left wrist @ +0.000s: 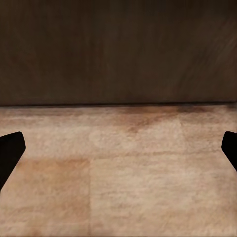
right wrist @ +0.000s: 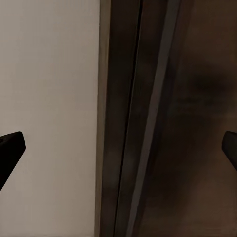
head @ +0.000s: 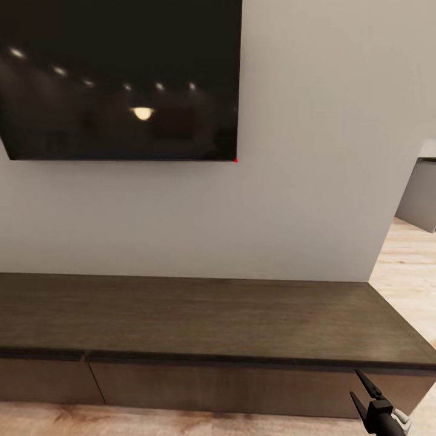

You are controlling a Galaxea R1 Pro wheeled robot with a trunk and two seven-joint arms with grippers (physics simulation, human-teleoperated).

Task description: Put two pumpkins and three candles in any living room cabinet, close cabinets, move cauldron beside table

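A: What's up on the wall at the left?

B: A big black screen (head: pixel 121 79), lamps mirrored in it, on the pale wall (head: pixel 303 181). Below it runs the cabinet (head: pixel 200 315), long and dark brown, drawer fronts flush, top bare.

A: And the arms?

B: The left wrist view has the left gripper (left wrist: pixel 118 148) with its fingertips (left wrist: pixel 10 148) wide apart, nothing between them, aimed at the wooden floor (left wrist: pixel 123 173) where it meets the cabinet's dark face (left wrist: pixel 118 49).

A: The right one?

B: The right gripper (head: pixel 362 387) is low at the right, just before the cabinet's front near its right end. Its black prongs are spread, holding nothing. Its wrist view looks along the cabinet's edge (right wrist: pixel 148 123) toward the wall (right wrist: pixel 49 98).
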